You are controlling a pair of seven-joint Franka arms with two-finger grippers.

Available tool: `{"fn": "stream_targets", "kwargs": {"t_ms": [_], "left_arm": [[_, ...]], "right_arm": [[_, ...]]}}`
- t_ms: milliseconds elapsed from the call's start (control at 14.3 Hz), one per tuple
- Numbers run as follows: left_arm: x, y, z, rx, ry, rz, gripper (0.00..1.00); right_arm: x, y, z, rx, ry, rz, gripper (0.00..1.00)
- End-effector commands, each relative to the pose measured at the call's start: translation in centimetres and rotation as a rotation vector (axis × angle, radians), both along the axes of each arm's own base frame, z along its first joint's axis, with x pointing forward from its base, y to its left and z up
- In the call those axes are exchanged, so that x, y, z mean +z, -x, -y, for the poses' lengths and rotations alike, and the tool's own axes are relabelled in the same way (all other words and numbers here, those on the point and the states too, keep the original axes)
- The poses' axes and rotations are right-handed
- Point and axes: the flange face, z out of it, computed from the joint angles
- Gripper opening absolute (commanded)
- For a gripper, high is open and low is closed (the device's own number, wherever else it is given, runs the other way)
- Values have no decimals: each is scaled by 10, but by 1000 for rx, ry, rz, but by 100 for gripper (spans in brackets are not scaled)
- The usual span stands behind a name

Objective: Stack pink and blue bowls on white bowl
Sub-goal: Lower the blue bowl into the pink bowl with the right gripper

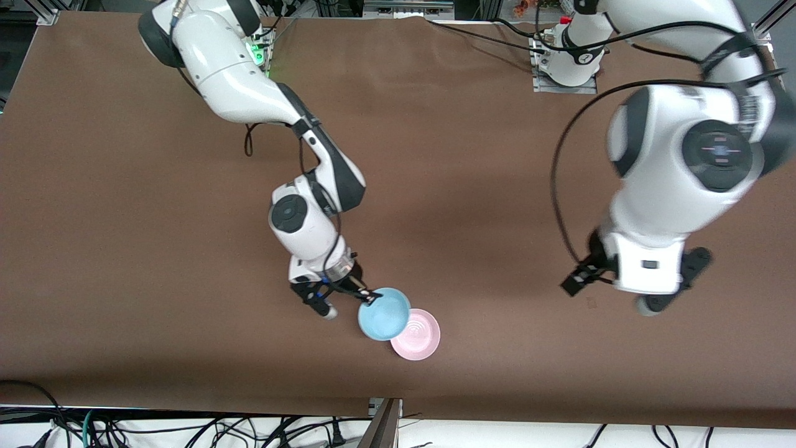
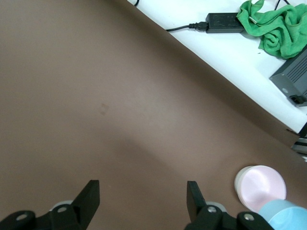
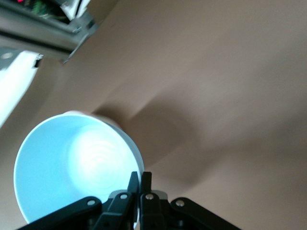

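Note:
My right gripper (image 1: 371,297) is shut on the rim of the light blue bowl (image 1: 384,314) and holds it tilted, partly over the pink bowl (image 1: 416,335). The pink bowl rests on the table near the front edge. In the right wrist view the fingers (image 3: 142,179) pinch the blue bowl's (image 3: 76,167) rim. The left wrist view shows the pink bowl (image 2: 261,187) with a whitish wall under its rim and the blue bowl (image 2: 288,216) beside it. No separate white bowl shows. My left gripper (image 1: 640,292) is in motion, open and empty over bare table (image 2: 142,189) toward the left arm's end.
The brown table (image 1: 466,186) is bare around the bowls. Past its edge, the left wrist view shows a green cloth (image 2: 276,24), a black power adapter (image 2: 223,20) and a grey box (image 2: 292,79). Cables (image 1: 186,429) lie below the front edge.

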Motion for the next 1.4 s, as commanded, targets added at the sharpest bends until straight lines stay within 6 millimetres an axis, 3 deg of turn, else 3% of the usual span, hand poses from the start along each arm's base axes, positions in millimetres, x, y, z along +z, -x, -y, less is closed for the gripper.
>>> {"fn": "stream_targets", "kwargs": {"t_ms": [0, 140, 561, 981, 1332], "left_arm": [[1, 11, -27, -103, 41, -45, 82], [-3, 12, -31, -113, 41, -57, 83], [-8, 16, -33, -116, 35, -102, 83], [-7, 18, -38, -154, 37, -110, 83], [-9, 19, -39, -155, 37, -114, 83]], "right_arm": [[7, -6, -17, -17, -74, 54, 0], [2, -2, -28, -14, -111, 59, 0], [-17, -1, -32, -9, -139, 118, 0], [-16, -6, -27, -13, -140, 123, 0], [2, -14, -22, -18, -152, 150, 0]]}}
